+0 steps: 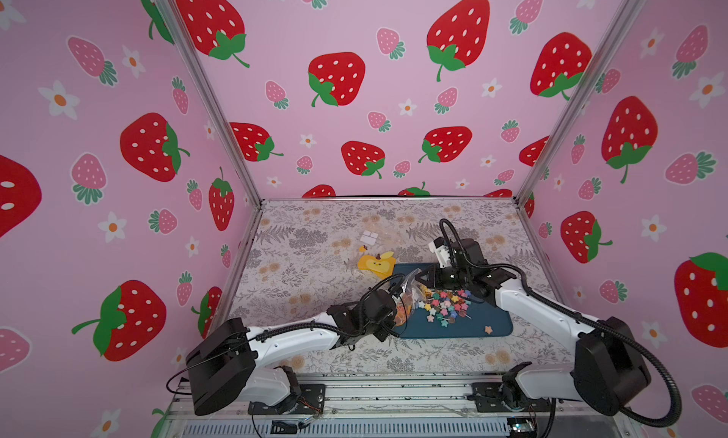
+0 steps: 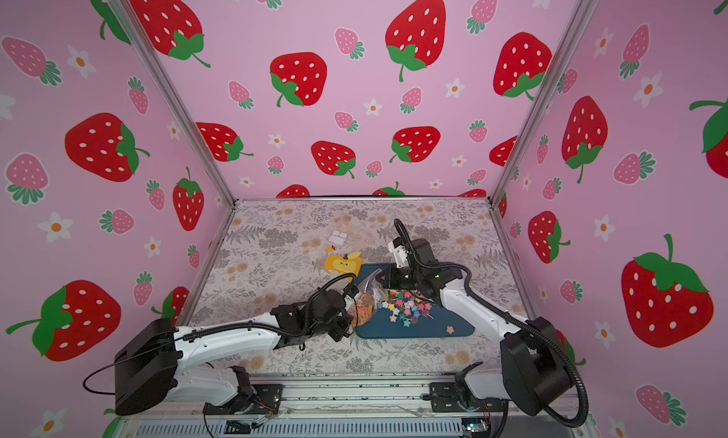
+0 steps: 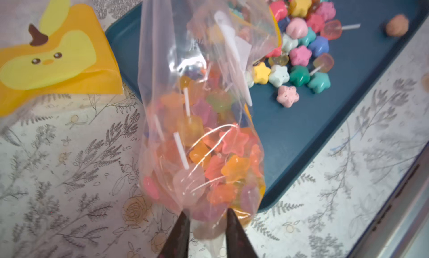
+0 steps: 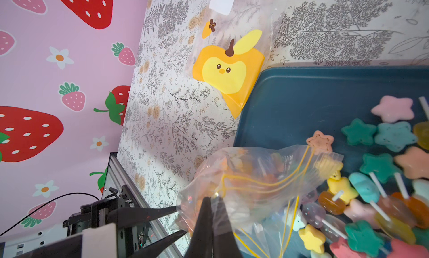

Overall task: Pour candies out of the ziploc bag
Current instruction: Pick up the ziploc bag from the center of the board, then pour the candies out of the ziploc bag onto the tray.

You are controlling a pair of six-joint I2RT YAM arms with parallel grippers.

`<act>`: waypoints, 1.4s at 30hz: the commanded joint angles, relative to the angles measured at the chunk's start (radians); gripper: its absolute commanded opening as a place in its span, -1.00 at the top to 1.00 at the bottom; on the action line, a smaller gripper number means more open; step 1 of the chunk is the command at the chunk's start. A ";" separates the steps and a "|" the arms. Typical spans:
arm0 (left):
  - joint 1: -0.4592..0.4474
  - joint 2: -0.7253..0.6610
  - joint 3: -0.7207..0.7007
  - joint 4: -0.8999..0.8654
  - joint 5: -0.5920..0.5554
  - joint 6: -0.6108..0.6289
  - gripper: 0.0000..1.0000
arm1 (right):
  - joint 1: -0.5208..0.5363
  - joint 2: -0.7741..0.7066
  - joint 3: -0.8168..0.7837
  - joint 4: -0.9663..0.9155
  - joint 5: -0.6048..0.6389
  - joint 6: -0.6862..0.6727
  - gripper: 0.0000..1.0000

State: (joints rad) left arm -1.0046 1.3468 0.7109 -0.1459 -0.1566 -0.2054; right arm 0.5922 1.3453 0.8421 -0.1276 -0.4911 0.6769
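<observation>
A clear ziploc bag (image 3: 197, 106) with a yellow zip line hangs tilted over the left end of the dark blue tray (image 1: 472, 325), stretched between both grippers. My left gripper (image 3: 207, 216) is shut on its bottom end, and translucent orange and pink candies (image 3: 222, 161) still fill that end. My right gripper (image 4: 212, 198) is shut on the bag's rim by the zip line. A pile of coloured star candies and lollipops (image 1: 445, 304) lies on the tray beside the bag's mouth. In both top views the bag (image 2: 364, 302) sits between the two wrists.
A yellow chick-faced packet (image 1: 376, 264) lies just behind the tray's left corner, with a small white piece (image 1: 368, 237) further back. One stray candy (image 1: 488, 329) lies near the tray's front right. Strawberry-print walls close in the table on three sides.
</observation>
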 commanded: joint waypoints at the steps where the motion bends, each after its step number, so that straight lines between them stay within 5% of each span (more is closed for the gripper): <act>1: 0.000 -0.028 -0.005 0.031 -0.041 0.014 0.71 | -0.006 0.007 0.025 0.034 -0.009 0.001 1.00; 3: 0.001 -0.038 -0.007 0.022 -0.038 0.024 1.00 | -0.007 0.013 0.023 0.040 -0.013 0.003 1.00; 13: 0.000 -0.136 0.021 -0.077 -0.039 0.046 1.00 | -0.006 0.022 0.028 0.049 -0.022 0.008 1.00; 21: 0.046 -0.260 0.178 -0.218 -0.015 0.161 1.00 | -0.007 -0.076 0.001 0.001 0.017 -0.052 1.00; 42: 0.098 0.025 0.700 -0.446 0.076 0.357 1.00 | -0.036 -0.195 -0.130 0.039 0.052 -0.085 1.00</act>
State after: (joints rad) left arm -0.9131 1.3701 1.3273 -0.6018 -0.0921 0.1108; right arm 0.5743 1.1893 0.7139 -0.1062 -0.4644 0.5995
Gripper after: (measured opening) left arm 0.106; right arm 0.045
